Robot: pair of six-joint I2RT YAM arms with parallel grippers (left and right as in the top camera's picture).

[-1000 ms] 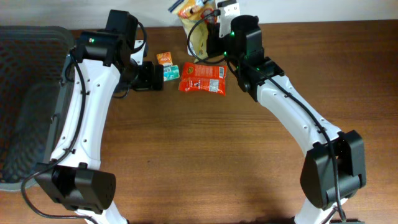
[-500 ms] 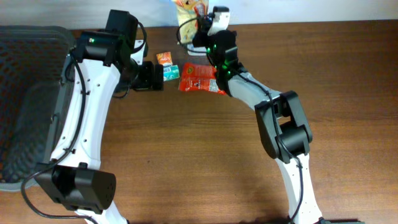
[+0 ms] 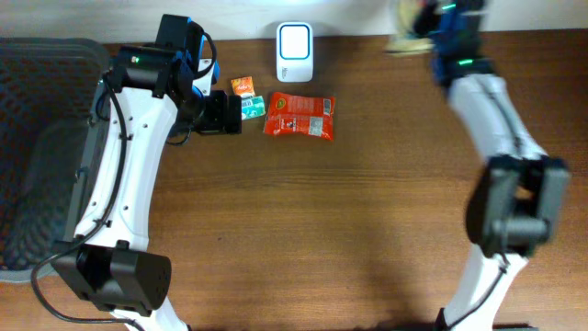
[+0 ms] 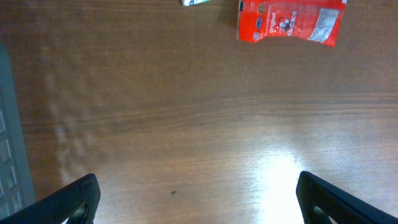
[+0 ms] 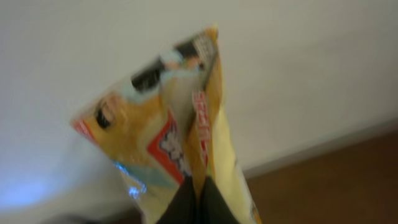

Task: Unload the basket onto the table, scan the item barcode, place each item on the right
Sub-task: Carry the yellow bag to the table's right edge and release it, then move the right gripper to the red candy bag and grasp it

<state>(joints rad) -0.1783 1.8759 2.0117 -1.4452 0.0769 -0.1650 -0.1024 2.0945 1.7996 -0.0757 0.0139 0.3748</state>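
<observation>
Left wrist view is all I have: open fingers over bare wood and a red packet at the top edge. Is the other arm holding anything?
Observer: Yes. The right gripper is shut on one edge of a yellow snack bag, held up in front of the pale wall.
Operator: Is there a scanner anywhere on the table?
Observer: A white scanner stands at the table's far edge, just beyond the red packet. The bag is off to its right, not over it.
</observation>
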